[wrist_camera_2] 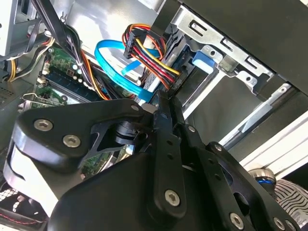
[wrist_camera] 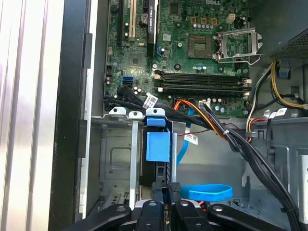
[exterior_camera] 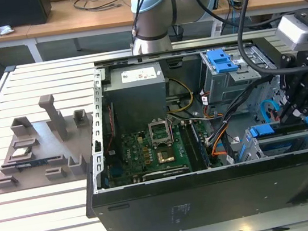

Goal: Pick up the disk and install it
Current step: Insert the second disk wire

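Note:
The disk (wrist_camera: 158,144) stands on edge in a slot of the grey drive bay (wrist_camera: 115,159), its blue carrier bracket facing out. In the exterior view the disk (exterior_camera: 282,130) sits low in the bay at the case's near corner, on the exterior view's right. My black gripper (exterior_camera: 288,112) reaches down onto it. In both wrist views the gripper (wrist_camera: 169,186) is shut, its fingers (wrist_camera_2: 166,115) converging to a thin tip. That tip rests at the disk's end, with nothing thick between the fingers. The rest of the disk lies hidden inside the bay.
The open computer case (exterior_camera: 211,199) lies on a slatted table. Inside are the power supply box (exterior_camera: 136,89), the motherboard (exterior_camera: 147,151), a blue-handled drive cage (exterior_camera: 221,63), and cable bundles (wrist_camera: 240,144) with a blue flat cable (wrist_camera: 207,192) beside the gripper. A grey fixture (exterior_camera: 38,149) lies left of the case.

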You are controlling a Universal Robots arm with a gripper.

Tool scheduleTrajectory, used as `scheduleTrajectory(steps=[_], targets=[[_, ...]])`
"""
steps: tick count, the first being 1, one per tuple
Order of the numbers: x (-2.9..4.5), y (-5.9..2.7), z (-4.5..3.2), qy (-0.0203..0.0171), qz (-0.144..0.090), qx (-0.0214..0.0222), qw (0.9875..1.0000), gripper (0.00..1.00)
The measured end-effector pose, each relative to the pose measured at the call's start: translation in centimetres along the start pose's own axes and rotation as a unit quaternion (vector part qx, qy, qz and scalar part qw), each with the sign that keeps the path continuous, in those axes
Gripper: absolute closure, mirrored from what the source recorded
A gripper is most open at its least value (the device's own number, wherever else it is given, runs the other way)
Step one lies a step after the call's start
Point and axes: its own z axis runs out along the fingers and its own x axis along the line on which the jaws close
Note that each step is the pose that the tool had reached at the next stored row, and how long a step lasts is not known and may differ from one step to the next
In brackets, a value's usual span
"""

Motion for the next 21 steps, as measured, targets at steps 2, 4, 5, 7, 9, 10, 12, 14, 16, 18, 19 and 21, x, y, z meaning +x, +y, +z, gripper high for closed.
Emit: scheduleTrajectory(steps=[2, 4, 5, 7, 9, 10, 12, 14, 16, 18, 19, 21], targets=[[0.01, -0.01, 0.13, -0.0009, 0.000, -0.0008, 1.0000, 0.84], [0.03, -0.03, 0.23, -0.0014, 0.000, -0.0015, 1.0000, 0.84], [0.08, -0.04, 0.38, -0.0016, 0.000, -0.0023, 1.0000, 0.84], [0.12, -0.07, 0.58, -0.0013, 0.000, -0.0031, 1.0000, 0.84], [0.12, -0.07, 0.60, -0.0014, 0.000, -0.0031, 1.0000, 0.84], [0.12, -0.07, 0.61, -0.0015, 0.000, -0.0031, 1.0000, 0.84], [0.12, -0.07, 0.64, -0.0017, 0.000, -0.0031, 1.0000, 0.76], [0.12, -0.06, 0.55, -0.0014, 0.000, -0.0031, 1.0000, 0.76], [0.06, 0.05, -0.63, -0.0015, 0.000, -0.0031, 1.0000, 0.76], [-0.15, 0.16, -1.79, -0.0015, 0.000, -0.0032, 1.0000, 0.84], [-0.17, 0.18, -1.98, -0.0015, 0.000, -0.0031, 1.0000, 0.89], [-0.21, 0.23, -2.50, -0.0015, 0.000, -0.0031, 1.0000, 0.89]])
